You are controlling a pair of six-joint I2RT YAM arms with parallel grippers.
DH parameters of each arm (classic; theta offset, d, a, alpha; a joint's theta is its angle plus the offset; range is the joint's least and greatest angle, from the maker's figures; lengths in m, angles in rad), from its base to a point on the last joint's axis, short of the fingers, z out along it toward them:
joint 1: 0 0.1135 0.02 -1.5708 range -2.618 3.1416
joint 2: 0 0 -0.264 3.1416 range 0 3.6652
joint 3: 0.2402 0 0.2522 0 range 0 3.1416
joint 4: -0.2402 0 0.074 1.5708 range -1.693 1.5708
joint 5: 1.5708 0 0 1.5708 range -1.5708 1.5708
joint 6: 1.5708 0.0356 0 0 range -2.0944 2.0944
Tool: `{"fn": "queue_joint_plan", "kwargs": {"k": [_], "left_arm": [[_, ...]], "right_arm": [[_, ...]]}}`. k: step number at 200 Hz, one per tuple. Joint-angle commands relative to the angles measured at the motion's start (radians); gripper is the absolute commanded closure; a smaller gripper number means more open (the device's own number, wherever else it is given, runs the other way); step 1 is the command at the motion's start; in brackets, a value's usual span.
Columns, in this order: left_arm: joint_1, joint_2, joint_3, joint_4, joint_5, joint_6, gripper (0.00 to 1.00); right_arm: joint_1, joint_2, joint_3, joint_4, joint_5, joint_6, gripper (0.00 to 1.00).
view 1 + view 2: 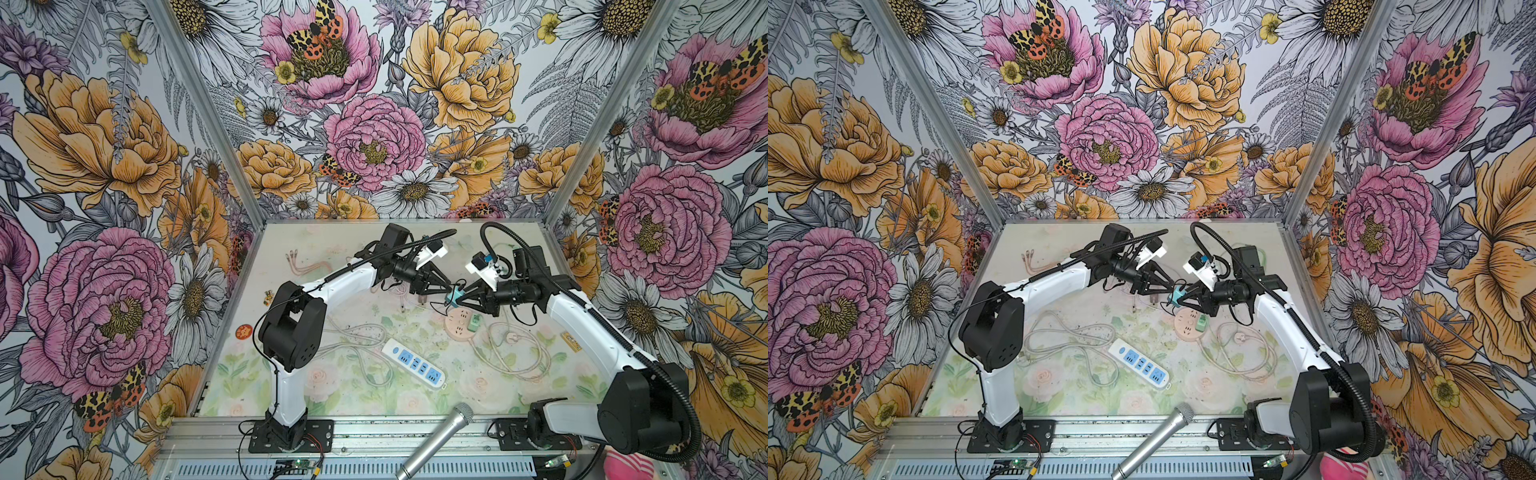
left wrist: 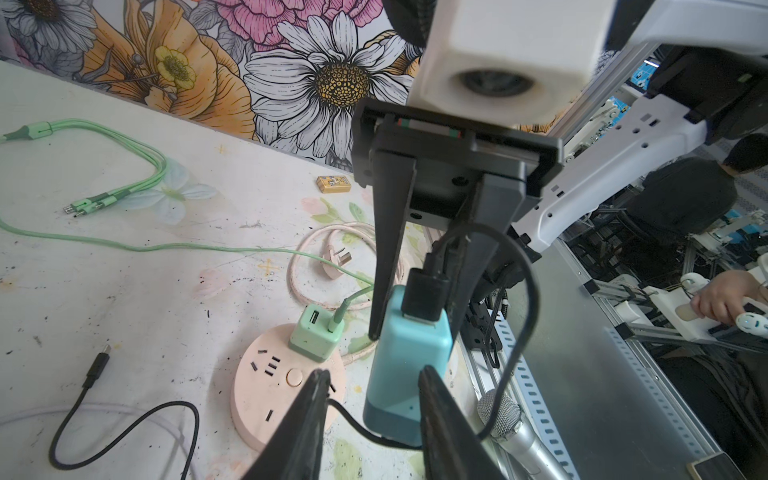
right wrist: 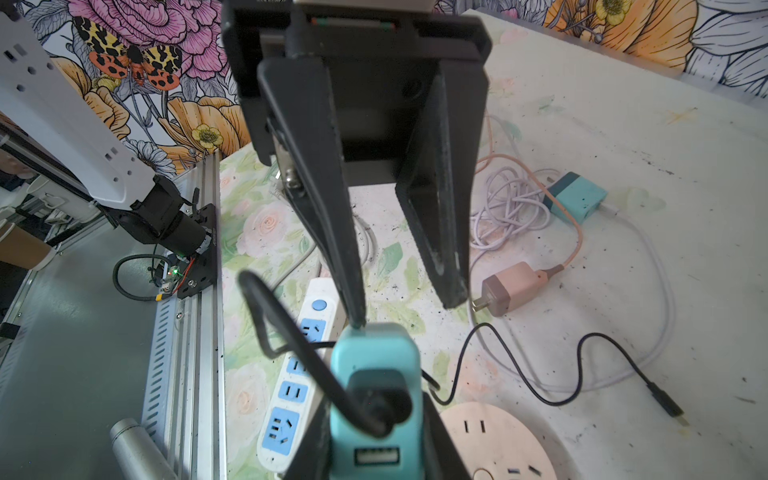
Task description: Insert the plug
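A teal charger [image 1: 453, 297] [image 1: 1177, 297] hangs above the table's middle, and my right gripper [image 3: 374, 432] [image 1: 459, 296] is shut on its sides. A black plug [image 2: 424, 300] [image 3: 384, 405] sits in one port of the teal charger [image 2: 409, 353] [image 3: 376, 357]. The port [image 3: 376, 457] beside it is empty. The plug's black cable [image 2: 124, 432] loops down to the table, its free end [image 3: 665, 401] lying loose. My left gripper [image 2: 374, 374] [image 1: 449, 287] faces the charger from the opposite side. Its jaws stand apart, one fingertip [image 3: 357, 322] against the charger's far end.
Under the grippers lies a round pink power strip [image 1: 457, 328] with a green charger [image 2: 318, 332] plugged in. A white and blue power strip [image 1: 415, 365] lies nearer the front, a microphone [image 1: 440, 440] on the rail. A pink charger [image 3: 513, 289], a second teal charger [image 3: 577, 199] and loose cables lie around.
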Motion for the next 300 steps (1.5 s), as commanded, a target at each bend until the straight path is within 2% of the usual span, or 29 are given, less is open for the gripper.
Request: {"fn": "queue_joint_plan", "kwargs": {"k": [1,94,148,191,220,243,256,267,282,286,300], "left_arm": [[-0.009,-0.014,0.014,-0.069,0.053,0.07,0.6],[-0.018,-0.029,0.007,-0.095,0.089,0.12,0.55],[-0.022,-0.011,0.024,-0.126,0.163,0.142,0.62],[-0.044,0.002,0.03,-0.202,0.15,0.207,0.62],[-0.055,0.008,0.037,-0.201,0.145,0.206,0.74],[-0.06,0.008,0.045,-0.204,0.132,0.209,0.93],[-0.061,0.007,0.048,-0.206,0.125,0.214,0.99],[-0.061,0.005,0.048,-0.206,0.116,0.211,1.0],[-0.061,-0.003,0.048,-0.206,0.08,0.206,1.0],[-0.062,-0.006,0.047,-0.206,0.067,0.205,1.0],[-0.052,-0.02,0.027,-0.151,0.03,0.155,0.99]], "right_arm": [[0.008,-0.012,0.008,0.019,-0.011,0.0,1.0],[0.031,0.005,0.015,0.018,-0.031,0.021,1.0],[0.044,0.017,0.021,0.017,-0.031,0.028,1.0],[0.048,0.018,0.031,0.018,-0.037,0.03,1.0],[0.055,0.022,0.034,0.018,-0.035,0.033,1.0],[0.058,0.016,0.031,0.02,-0.029,0.032,1.0],[0.059,0.006,0.03,0.02,-0.014,0.031,1.0],[0.058,-0.009,0.027,0.024,0.022,0.03,0.79],[0.059,-0.049,0.018,0.025,0.083,0.017,0.66],[0.059,-0.064,0.013,0.027,0.104,0.013,0.56],[0.055,-0.122,-0.01,0.028,0.163,-0.007,0.5]]}}
